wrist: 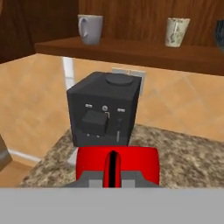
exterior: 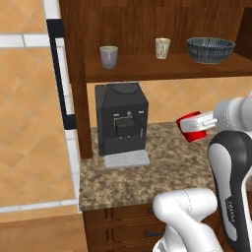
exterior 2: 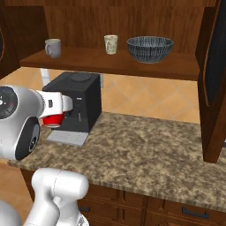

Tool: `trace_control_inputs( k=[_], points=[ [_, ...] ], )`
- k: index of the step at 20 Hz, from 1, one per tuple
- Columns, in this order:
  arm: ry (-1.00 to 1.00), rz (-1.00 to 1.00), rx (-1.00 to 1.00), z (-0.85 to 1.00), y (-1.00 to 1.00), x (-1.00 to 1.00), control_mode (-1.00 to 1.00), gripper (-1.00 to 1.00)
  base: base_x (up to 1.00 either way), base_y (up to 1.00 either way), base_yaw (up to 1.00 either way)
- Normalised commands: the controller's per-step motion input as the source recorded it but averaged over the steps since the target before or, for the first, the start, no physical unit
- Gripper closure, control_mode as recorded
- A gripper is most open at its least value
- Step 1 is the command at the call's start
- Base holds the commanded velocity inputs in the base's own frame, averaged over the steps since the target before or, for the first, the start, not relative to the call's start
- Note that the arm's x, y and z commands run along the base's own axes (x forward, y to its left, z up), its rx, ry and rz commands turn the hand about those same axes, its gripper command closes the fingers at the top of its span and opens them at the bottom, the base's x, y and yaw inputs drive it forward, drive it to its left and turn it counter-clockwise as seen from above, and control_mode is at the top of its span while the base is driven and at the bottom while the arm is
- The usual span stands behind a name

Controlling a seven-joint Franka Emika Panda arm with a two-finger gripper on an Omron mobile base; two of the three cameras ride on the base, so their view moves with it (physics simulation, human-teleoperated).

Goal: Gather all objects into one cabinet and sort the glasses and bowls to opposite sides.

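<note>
arm (exterior: 231,162): glossy white rounded shells, thick tubular links
joints: dark grey to black bands between the white segments
marking: small pale lettering on the dark band, too small to read
hand (exterior 2: 55,103): white blocky housing behind the jaws
finger tips (wrist: 113,168): small, pale

Base views flank shared shelf (exterior: 162,66), hand view nearer — level.

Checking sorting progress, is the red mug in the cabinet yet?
Out. The red mug is in the claw, above the counter, below the shelf.
</note>
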Motion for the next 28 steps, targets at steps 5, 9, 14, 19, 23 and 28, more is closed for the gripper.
trace_control_inputs(
  k=[5,9,14,19,23,28],
  points=[
    [-0.42,0.18,0.00,0.48,0.12,0.02,-1.00,1.00,0.00,0.00,0.00],
    [-0.28,0.17,0.01,0.80,0.59,0.42,-1.00,1.00,0.00,0.00,0.00],
    [-0.06,0.17,0.03,0.92,0.48,0.69,-1.00,1.00,0.00,0.00,0.00],
    [0.03,0.12,0.02,0.36,0.00,0.65,-1.00,1.00,0.00,0.00,0.00],
    [0.00,0.18,0.09,-0.01,0.00,0.72,-1.00,1.00,0.00,0.00,0.00],
    [-0.03,0.14,0.12,0.00,0.00,0.80,-1.00,1.00,0.00,0.00,0.00]
  ],
)
